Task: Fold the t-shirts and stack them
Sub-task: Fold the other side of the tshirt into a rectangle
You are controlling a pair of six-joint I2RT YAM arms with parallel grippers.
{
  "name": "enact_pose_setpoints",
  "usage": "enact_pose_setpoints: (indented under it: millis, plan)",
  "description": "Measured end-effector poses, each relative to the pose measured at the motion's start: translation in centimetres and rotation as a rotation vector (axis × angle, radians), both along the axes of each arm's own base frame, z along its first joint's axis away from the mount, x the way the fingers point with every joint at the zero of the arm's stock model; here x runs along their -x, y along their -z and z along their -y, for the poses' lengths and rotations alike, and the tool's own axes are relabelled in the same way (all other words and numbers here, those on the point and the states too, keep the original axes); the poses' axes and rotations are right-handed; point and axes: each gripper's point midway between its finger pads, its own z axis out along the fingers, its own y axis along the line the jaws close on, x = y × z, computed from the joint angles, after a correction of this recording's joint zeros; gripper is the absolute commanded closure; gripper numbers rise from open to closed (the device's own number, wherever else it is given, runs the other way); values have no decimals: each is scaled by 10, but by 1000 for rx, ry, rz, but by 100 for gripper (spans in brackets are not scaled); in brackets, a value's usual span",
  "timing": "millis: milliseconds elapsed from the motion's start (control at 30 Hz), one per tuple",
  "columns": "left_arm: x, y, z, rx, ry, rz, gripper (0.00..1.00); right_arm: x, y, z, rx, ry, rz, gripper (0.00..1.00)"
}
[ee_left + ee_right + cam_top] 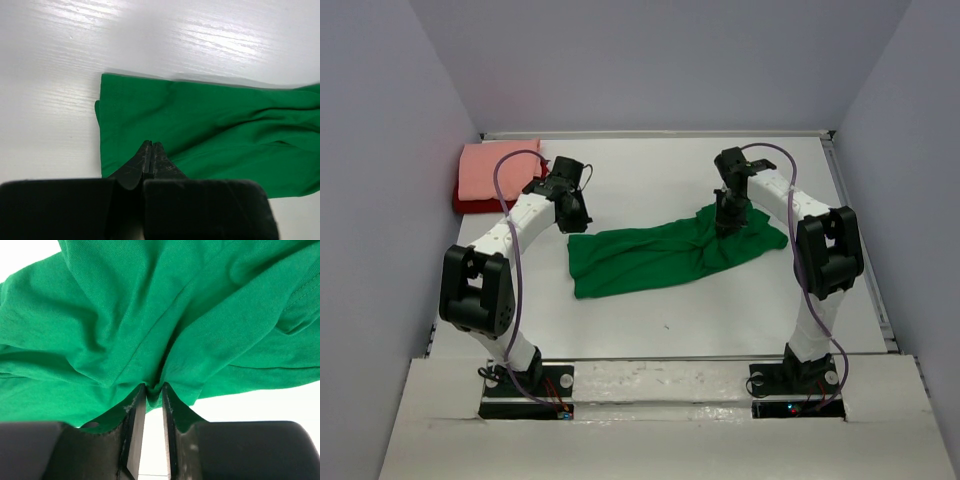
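Only from above, folded pink shirt

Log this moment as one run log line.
green t-shirt: spread, unfolded | right fingers: parted slightly, cloth pinched between | left fingers: shut, empty | pink t-shirt: stacked on red

You see soft, matt green cloth on the t-shirt, creased into folds, a pink tee of the same dull weave, a white tabletop with faint grain and a mild sheen, and scuffed black plastic fingers on the right tool.
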Motion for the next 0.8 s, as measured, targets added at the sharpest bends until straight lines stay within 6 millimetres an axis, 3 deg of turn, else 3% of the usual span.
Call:
enact_pose_setpoints:
  millis: [133, 267, 667, 700, 800]
  plan:
    - [-1, -3, 1, 2, 3, 6, 100, 0, 0, 0, 0, 0, 0, 78]
    - [-1, -3, 1, 2, 7, 6, 100, 0, 0, 0, -1, 2, -1, 100]
    - [0, -3, -1, -5, 8, 8, 100, -1, 0, 3, 16, 27, 6, 100]
    - [0, -3, -1, -4, 5, 7, 99, -2, -1, 5, 23, 34, 11, 100]
    - [8, 1, -3, 2, -12, -1, 81, -3, -7, 10, 47, 52, 31, 100]
